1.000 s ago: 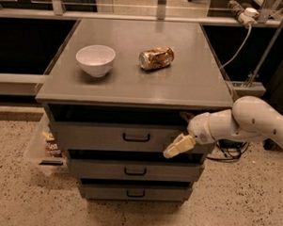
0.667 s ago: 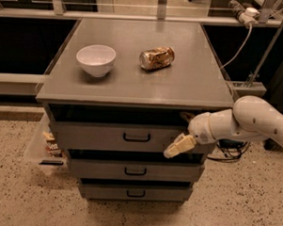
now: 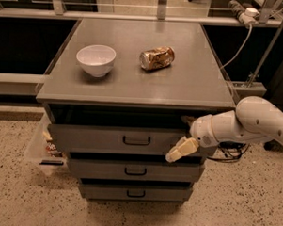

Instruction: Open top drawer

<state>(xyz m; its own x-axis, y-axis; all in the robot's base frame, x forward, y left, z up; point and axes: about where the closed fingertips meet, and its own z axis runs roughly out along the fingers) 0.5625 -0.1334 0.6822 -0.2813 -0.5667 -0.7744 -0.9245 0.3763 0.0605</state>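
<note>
The top drawer (image 3: 107, 140) is the widest and tallest of three grey drawer fronts in the cabinet, with a small black loop handle (image 3: 136, 140) at its centre. A dark gap shows between its front and the tabletop. My gripper (image 3: 180, 151) is on a white arm that reaches in from the right. It sits in front of the right end of the top drawer's front, well right of the handle and near the drawer's lower edge. It holds nothing that I can see.
A white bowl (image 3: 96, 59) and a crushed brown can (image 3: 156, 58) lie on the cabinet top (image 3: 190, 84). Two narrower drawers (image 3: 135, 171) sit below. A clear bin with snacks (image 3: 43, 148) stands at the cabinet's left. Cables (image 3: 226, 154) hang at the right.
</note>
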